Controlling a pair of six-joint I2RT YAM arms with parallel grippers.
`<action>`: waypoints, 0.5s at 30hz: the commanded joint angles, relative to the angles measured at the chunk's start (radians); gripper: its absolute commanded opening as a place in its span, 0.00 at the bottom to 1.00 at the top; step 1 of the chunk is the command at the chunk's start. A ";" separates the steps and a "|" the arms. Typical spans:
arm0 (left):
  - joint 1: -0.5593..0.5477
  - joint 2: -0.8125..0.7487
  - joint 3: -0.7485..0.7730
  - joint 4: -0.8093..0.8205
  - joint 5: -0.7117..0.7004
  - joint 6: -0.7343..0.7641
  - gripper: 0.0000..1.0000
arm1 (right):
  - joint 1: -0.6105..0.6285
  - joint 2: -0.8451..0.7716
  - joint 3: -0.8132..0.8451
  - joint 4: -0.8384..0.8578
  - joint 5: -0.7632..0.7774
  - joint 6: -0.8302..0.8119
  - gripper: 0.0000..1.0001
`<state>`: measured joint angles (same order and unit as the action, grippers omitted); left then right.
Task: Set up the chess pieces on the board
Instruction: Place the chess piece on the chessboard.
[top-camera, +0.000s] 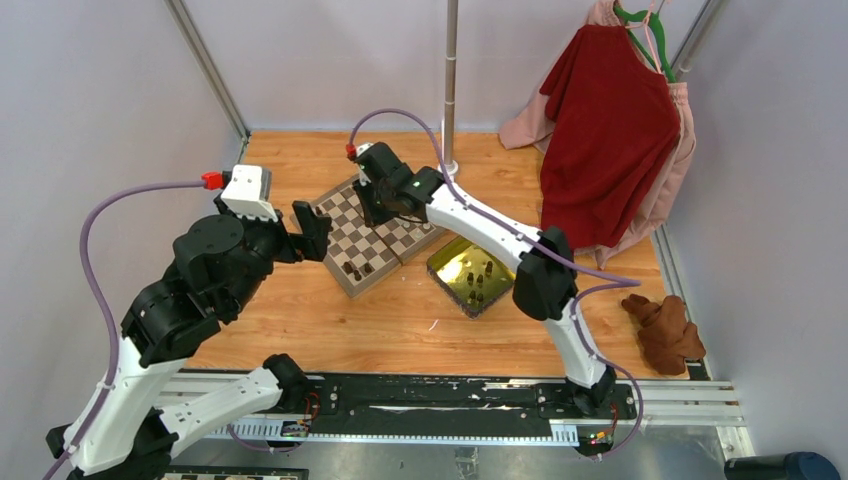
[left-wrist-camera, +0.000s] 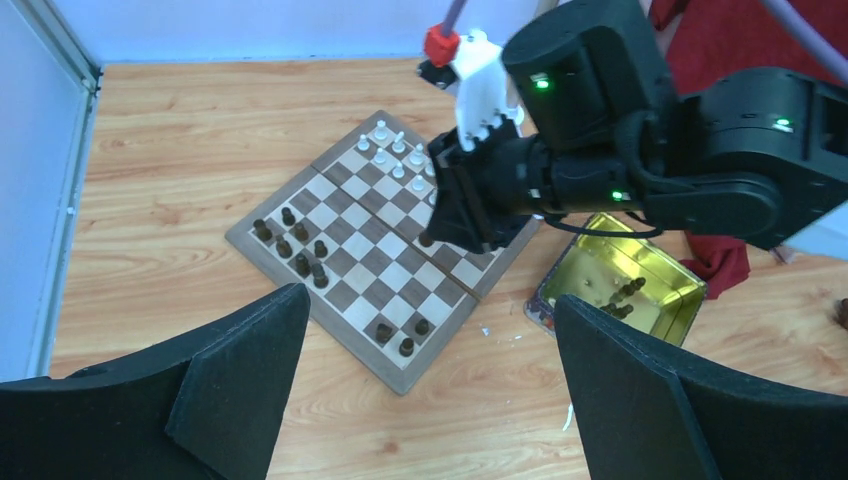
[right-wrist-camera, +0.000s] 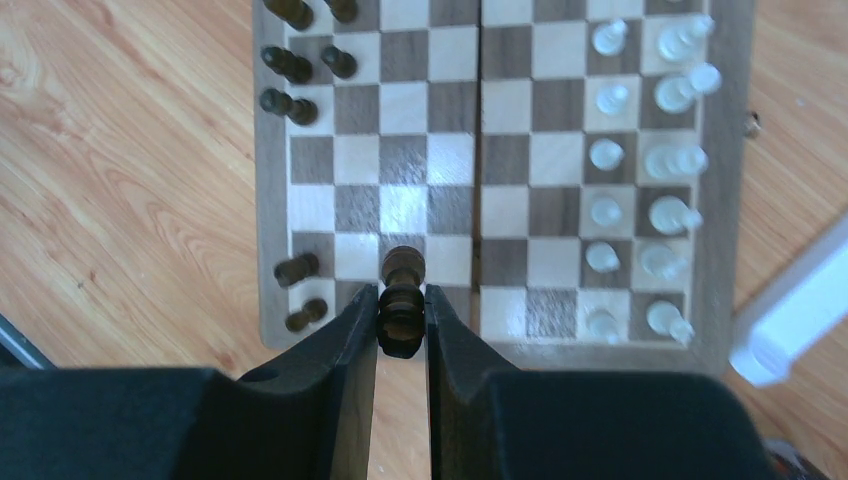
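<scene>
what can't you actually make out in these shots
- Right wrist view: the right gripper covers part of the held dark piece.
- Top view: the right gripper hides that piece and the board's far squares.
- Left wrist view: the right arm blocks the board's right corner, so the white pieces can't be counted.
- Top view: the tray pieces are too small to identify.

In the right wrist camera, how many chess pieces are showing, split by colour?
Cream-white chess pieces: 12, all on the board
Dark brown chess pieces: 8, seven on the board and one in the right gripper
Total: 20
</scene>
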<state>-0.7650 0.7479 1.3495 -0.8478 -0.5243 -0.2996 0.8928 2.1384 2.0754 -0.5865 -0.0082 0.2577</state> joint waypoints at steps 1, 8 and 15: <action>0.006 -0.015 0.024 -0.027 -0.015 0.005 0.99 | 0.032 0.131 0.187 -0.108 -0.005 -0.023 0.00; 0.006 -0.029 -0.002 -0.030 -0.016 0.015 0.99 | 0.052 0.272 0.351 -0.156 -0.024 -0.020 0.00; 0.006 -0.030 -0.030 -0.027 -0.015 0.029 0.99 | 0.063 0.323 0.354 -0.157 -0.008 -0.030 0.01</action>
<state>-0.7650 0.7227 1.3384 -0.8700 -0.5282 -0.2916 0.9340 2.4302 2.3989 -0.7040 -0.0235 0.2459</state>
